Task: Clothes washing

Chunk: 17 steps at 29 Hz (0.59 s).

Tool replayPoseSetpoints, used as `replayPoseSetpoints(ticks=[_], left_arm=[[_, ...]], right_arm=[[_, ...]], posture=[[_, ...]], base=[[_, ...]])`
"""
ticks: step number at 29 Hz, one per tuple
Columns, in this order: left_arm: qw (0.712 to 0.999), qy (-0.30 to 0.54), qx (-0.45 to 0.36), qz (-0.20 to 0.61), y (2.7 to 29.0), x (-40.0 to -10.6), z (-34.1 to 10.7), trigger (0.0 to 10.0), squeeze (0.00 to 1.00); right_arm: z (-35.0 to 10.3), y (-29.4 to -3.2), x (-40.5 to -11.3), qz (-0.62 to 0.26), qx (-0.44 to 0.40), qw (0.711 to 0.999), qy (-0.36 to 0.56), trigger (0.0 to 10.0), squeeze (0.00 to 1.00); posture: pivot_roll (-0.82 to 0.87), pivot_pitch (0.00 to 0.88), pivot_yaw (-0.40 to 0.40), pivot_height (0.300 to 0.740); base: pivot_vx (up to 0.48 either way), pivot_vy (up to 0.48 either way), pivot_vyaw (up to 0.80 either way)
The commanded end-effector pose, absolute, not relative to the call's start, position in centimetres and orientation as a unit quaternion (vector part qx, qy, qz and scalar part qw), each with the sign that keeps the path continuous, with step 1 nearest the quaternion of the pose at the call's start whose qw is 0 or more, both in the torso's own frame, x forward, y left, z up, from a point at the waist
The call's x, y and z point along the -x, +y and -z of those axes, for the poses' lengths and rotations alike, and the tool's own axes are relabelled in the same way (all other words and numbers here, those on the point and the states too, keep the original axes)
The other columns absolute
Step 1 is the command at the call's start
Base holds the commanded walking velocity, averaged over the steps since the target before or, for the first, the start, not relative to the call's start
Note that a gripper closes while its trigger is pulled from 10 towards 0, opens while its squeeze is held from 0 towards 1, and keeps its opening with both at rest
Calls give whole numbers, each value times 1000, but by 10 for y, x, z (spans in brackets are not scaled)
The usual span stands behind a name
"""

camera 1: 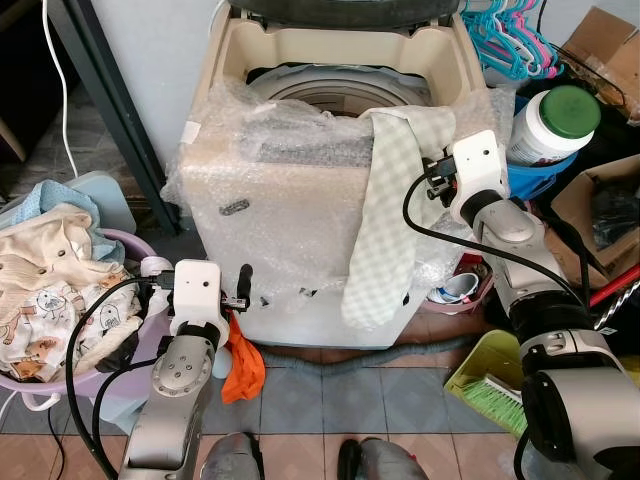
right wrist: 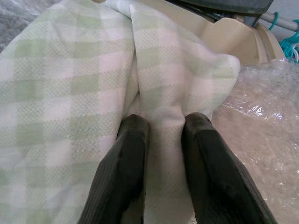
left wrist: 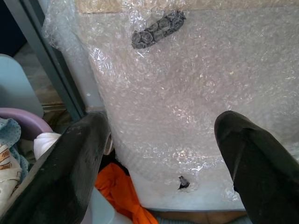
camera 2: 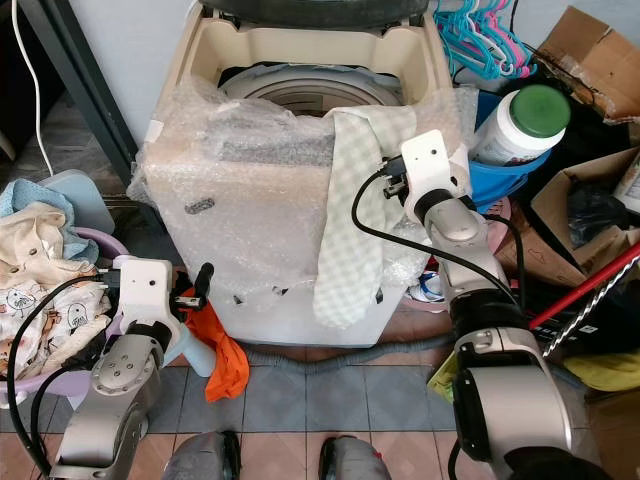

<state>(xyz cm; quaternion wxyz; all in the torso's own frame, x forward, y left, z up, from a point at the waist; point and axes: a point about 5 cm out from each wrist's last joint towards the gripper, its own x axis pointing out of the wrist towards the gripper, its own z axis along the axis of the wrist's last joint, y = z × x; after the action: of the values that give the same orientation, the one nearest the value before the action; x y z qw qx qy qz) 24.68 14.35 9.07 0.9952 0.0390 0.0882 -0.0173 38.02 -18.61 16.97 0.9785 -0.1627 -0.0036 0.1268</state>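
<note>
Cluttered laundry corner of a home, top-loading washing machine [camera 1: 300, 215] wrapped in bubble wrap with lid open, purple basin of clothes [camera 1: 45, 300] on the left, plastic hangers [camera 1: 510, 35] far right, cardboard boxes [camera 1: 600, 45], detergent-like jar [camera 1: 552, 125], tiled floor [camera 1: 330, 395]

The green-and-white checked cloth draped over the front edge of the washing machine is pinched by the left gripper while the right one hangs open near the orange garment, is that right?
Not quite: the arms are swapped. The right gripper pinches a fold of the checked cloth on the washing machine, as the right wrist view shows. The left gripper hangs open near the orange garment.
</note>
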Motion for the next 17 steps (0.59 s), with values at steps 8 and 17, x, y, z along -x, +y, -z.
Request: replayPoseSetpoints(ticks=[8,17], left_arm=[[996,78,-32,34,134,-251,-95,10000,0],[996,78,-25,31,131,-253,-94,10000,0]], right_arm=[[-171,-194,-383,-157,183,970,13,0,0],[-204,-189,-390,-203,209,956,-42,0,0]], posture=[[17,123,-20,740],[5,113,-38,740]], base=[[0,0,0],[0,0,0]])
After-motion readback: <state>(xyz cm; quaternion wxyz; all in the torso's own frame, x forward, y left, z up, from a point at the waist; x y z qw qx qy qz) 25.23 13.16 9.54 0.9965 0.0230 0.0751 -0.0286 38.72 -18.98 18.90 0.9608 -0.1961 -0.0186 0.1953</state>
